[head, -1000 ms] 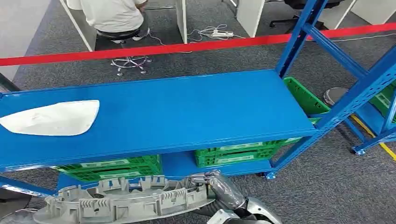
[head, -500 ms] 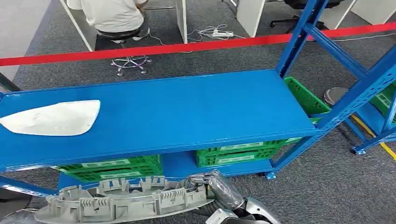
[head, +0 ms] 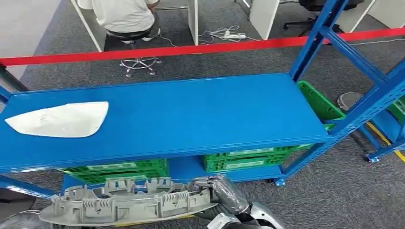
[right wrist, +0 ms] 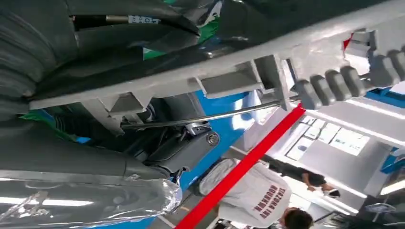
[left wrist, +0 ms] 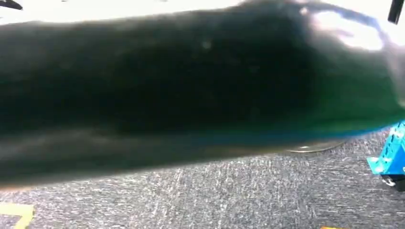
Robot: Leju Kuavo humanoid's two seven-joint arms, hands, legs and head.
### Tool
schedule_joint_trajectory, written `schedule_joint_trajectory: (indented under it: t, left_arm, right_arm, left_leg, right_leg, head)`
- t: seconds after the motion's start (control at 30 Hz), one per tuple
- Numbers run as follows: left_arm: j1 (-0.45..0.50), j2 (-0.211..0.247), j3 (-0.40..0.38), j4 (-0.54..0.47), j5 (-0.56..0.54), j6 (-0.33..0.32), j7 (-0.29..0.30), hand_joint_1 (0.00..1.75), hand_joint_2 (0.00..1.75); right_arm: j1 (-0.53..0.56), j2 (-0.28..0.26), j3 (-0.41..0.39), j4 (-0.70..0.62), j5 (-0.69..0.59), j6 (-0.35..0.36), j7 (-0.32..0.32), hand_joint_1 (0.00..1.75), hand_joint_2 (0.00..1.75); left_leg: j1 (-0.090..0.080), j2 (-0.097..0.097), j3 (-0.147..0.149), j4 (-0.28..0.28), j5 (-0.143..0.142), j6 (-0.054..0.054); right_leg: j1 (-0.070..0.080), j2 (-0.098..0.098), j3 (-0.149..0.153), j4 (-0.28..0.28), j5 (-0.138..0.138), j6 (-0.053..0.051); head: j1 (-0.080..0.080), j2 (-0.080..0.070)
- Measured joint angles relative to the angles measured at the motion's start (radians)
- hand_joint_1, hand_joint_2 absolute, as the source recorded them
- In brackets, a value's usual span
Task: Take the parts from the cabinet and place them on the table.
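Grey part (head: 126, 204), long and ribbed, is held at one end by the right hand (head: 206, 186), whose fingers are wrapped round it. The rest of the part sticks out sideways from the hand, toward the robot's left, low in front of the blue shelf (head: 191, 114). In the right wrist view the grey part (right wrist: 267, 71) is seen close against the hand. A white flat part (head: 59, 120) lies on the shelf top, well apart from the hand, up and to its left. Green crates (head: 243, 160) sit under the shelf, just beyond the hand. A red tape (head: 200, 47) is stretched behind the shelf. The left hand's state cannot be told.
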Motion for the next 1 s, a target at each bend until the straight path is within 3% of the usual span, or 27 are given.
schedule_joint_trajectory:
  t: [0.03, 0.13, 0.17, 0.2, 0.23, 0.3, 0.33, 0.37, 0.43, 0.47, 0.5, 0.53, 0.57, 0.67, 0.7, 0.73, 0.8, 0.83, 0.87, 0.9, 0.97, 1.0]
  left_arm:
    - [-0.002, 0.000, 0.000, 0.000, 0.000, 0.000, 0.000, 0.00, 0.00]
    - [0.001, 0.000, -0.001, 0.000, 0.000, 0.000, 0.000, 0.00, 0.00]
    - [0.002, 0.002, -0.001, 0.000, 0.000, 0.000, 0.000, 0.00, 0.00]
    - [0.002, 0.002, -0.002, 0.000, 0.000, 0.000, 0.000, 0.00, 0.00]
    - [-0.001, 0.002, -0.003, 0.000, 0.000, 0.000, 0.000, 0.00, 0.00]
    - [0.000, -0.001, -0.005, 0.000, 0.000, 0.000, 0.000, 0.00, 0.00]
    - [0.002, -0.001, -0.006, 0.000, 0.000, 0.000, 0.000, 0.00, 0.00]
    - [0.004, -0.001, -0.006, 0.000, 0.000, 0.000, 0.002, 0.00, 0.00]
    - [0.006, 0.000, -0.006, 0.000, 0.000, 0.000, 0.003, 0.00, 0.00]
    - [0.005, 0.000, -0.007, 0.000, 0.000, 0.000, 0.003, 0.00, 0.00]
    - [0.004, 0.000, -0.007, 0.000, 0.000, 0.000, 0.003, 0.00, 0.00]
    - [0.001, 0.000, -0.007, 0.000, 0.000, 0.000, 0.003, 0.00, 0.00]
    - [-0.001, -0.001, -0.008, 0.000, 0.000, 0.000, 0.003, 0.00, 0.00]
    - [0.003, -0.001, -0.008, 0.000, 0.001, 0.001, 0.003, 0.00, 0.00]
    - [0.002, -0.002, -0.008, 0.000, 0.002, 0.001, 0.003, 0.00, 0.00]
    - [0.000, 0.000, -0.008, 0.000, 0.002, 0.000, 0.003, 0.00, 0.00]
    - [-0.002, 0.000, -0.008, 0.000, 0.002, 0.001, 0.003, 0.00, 0.00]
    - [0.000, 0.000, -0.008, 0.000, 0.002, 0.000, 0.003, 0.00, 0.00]
    - [0.001, -0.001, -0.008, 0.000, 0.002, 0.000, 0.003, 0.00, 0.00]
    - [0.002, -0.001, -0.008, 0.000, 0.002, 0.000, 0.003, 0.00, 0.00]
    - [0.001, -0.001, -0.009, 0.000, 0.003, 0.000, 0.003, 0.00, 0.00]
    - [0.000, -0.002, -0.009, 0.000, 0.003, 0.000, 0.003, 0.00, 0.00]
  right_arm:
    - [0.001, 0.002, 0.000, 0.001, 0.001, 0.000, 0.000, 1.75, 1.75]
    - [0.004, 0.002, -0.002, 0.002, 0.003, -0.006, 0.003, 1.75, 1.75]
    - [0.003, 0.003, -0.002, 0.002, 0.006, -0.006, 0.003, 1.75, 1.75]
    - [0.003, 0.003, -0.002, 0.002, 0.007, -0.008, 0.003, 1.75, 1.75]
    - [0.002, 0.005, -0.003, 0.002, 0.007, -0.011, 0.003, 1.75, 1.75]
    - [0.003, 0.008, -0.003, 0.002, 0.007, -0.012, 0.003, 1.75, 1.75]
    - [0.004, 0.008, -0.003, 0.003, 0.008, -0.012, 0.003, 1.75, 1.75]
    - [0.005, 0.008, -0.003, 0.003, 0.009, -0.012, 0.003, 1.75, 1.75]
    - [0.006, 0.008, -0.003, 0.003, 0.009, -0.012, 0.003, 1.75, 1.75]
    - [0.005, 0.009, -0.003, 0.003, 0.009, -0.012, 0.003, 1.75, 1.75]
    - [0.005, 0.009, -0.003, 0.003, 0.009, -0.012, 0.003, 1.75, 1.75]
    - [0.006, 0.009, -0.003, 0.003, 0.010, -0.012, 0.003, 1.75, 1.75]
    - [0.005, 0.009, -0.003, 0.003, 0.010, -0.013, 0.003, 1.75, 1.75]
    - [0.005, 0.009, -0.002, 0.003, 0.010, -0.013, 0.004, 1.75, 1.75]
    - [0.005, 0.009, -0.003, 0.003, 0.010, -0.013, 0.004, 1.75, 1.75]
    - [0.003, 0.009, -0.003, 0.003, 0.011, -0.013, 0.003, 1.75, 1.75]
    - [0.005, 0.009, -0.003, 0.003, 0.010, -0.013, 0.003, 1.75, 1.75]
    - [0.006, 0.009, -0.003, 0.003, 0.011, -0.013, 0.003, 1.75, 1.75]
    - [0.008, 0.009, -0.003, 0.004, 0.011, -0.013, 0.004, 1.75, 1.75]
    - [0.008, 0.009, -0.003, 0.004, 0.010, -0.013, 0.004, 1.75, 1.75]
    - [0.008, 0.009, -0.003, 0.004, 0.011, -0.013, 0.004, 1.75, 1.75]
    - [0.007, 0.009, -0.003, 0.003, 0.011, -0.013, 0.004, 1.75, 1.75]
  left_leg:
    - [-0.005, -0.007, -0.008, 0.009, -0.001, -0.006]
    - [0.004, -0.019, -0.018, 0.007, 0.005, -0.022]
    - [0.005, -0.023, -0.018, 0.010, -0.003, -0.030]
    - [0.005, -0.001, -0.025, 0.029, -0.018, -0.035]
    - [0.005, 0.015, -0.051, 0.084, -0.050, -0.038]
    - [0.008, 0.028, -0.130, 0.237, -0.116, -0.044]
    - [0.010, 0.030, -0.167, 0.303, -0.132, -0.047]
    - [0.011, 0.030, -0.177, 0.315, -0.121, -0.048]
    - [0.012, 0.034, -0.138, 0.221, -0.041, -0.047]
    - [0.013, 0.041, -0.099, 0.138, 0.007, -0.046]
    - [0.013, 0.059, -0.062, 0.060, 0.041, -0.044]
    - [0.006, 0.067, -0.050, 0.031, 0.026, -0.043]
    - [0.007, 0.064, -0.049, 0.025, 0.020, -0.032]
    - [0.005, 0.053, -0.051, 0.021, 0.023, -0.014]
    - [0.010, 0.051, -0.049, 0.019, 0.025, -0.008]
    - [0.010, 0.046, -0.050, 0.019, 0.025, 0.000]
    - [0.006, 0.036, -0.051, 0.019, 0.024, 0.006]
    - [0.004, 0.030, -0.051, 0.020, 0.024, 0.007]
    - [0.002, 0.025, -0.050, 0.020, 0.023, 0.007]
    - [0.001, 0.017, -0.049, 0.020, 0.023, 0.007]
    - [-0.001, -0.002, -0.045, 0.020, 0.023, 0.007]
    - [-0.001, -0.009, -0.045, 0.020, 0.022, 0.006]
  right_leg:
    - [0.000, 0.005, 0.020, -0.024, -0.005, -0.003]
    - [0.010, -0.006, 0.011, -0.016, -0.008, -0.017]
    - [0.004, -0.015, 0.017, -0.028, -0.005, -0.028]
    - [0.004, -0.022, 0.021, -0.029, -0.004, -0.032]
    - [0.005, -0.028, 0.022, -0.030, -0.006, -0.041]
    - [0.008, -0.042, 0.022, -0.030, -0.008, -0.045]
    - [0.009, -0.047, 0.021, -0.029, -0.009, -0.046]
    - [0.009, -0.052, 0.022, -0.029, -0.010, -0.046]
    - [0.009, -0.058, 0.026, -0.028, -0.012, -0.045]
    - [0.009, -0.061, 0.030, -0.028, -0.014, -0.043]
    - [0.010, -0.062, 0.033, -0.028, -0.017, -0.038]
    - [0.019, -0.064, 0.030, -0.022, -0.021, -0.032]
    - [0.020, -0.065, 0.026, -0.021, -0.020, -0.028]
    - [0.018, -0.079, 0.030, -0.026, -0.022, -0.014]
    - [0.015, -0.068, 0.020, -0.011, -0.035, -0.007]
    - [0.015, -0.055, -0.002, 0.035, -0.066, -0.005]
    - [0.013, -0.044, -0.079, 0.198, -0.140, -0.003]
    - [0.013, -0.041, -0.116, 0.269, -0.163, -0.003]
    - [0.013, -0.040, -0.134, 0.297, -0.162, -0.004]
    - [0.013, -0.039, -0.129, 0.278, -0.136, -0.008]
    - [0.015, -0.028, -0.059, 0.124, -0.042, -0.021]
    - [0.017, -0.002, -0.017, 0.033, 0.000, -0.029]
  head:
    - [0.001, 0.000]
    - [-0.004, 0.000]
    - [-0.004, 0.000]
    - [-0.007, 0.000]
    - [-0.014, 0.000]
    - [-0.013, 0.000]
    - [-0.013, 0.000]
    - [-0.013, 0.000]
    - [-0.013, 0.000]
    - [-0.013, 0.000]
    - [-0.013, 0.000]
    - [-0.014, 0.000]
    - [-0.011, 0.000]
    - [-0.012, 0.000]
    - [-0.011, 0.000]
    - [-0.005, 0.000]
    - [-0.005, 0.000]
    - [-0.003, 0.000]
    - [-0.004, 0.000]
    - [-0.003, 0.000]
    - [-0.004, 0.000]
    - [-0.004, 0.000]
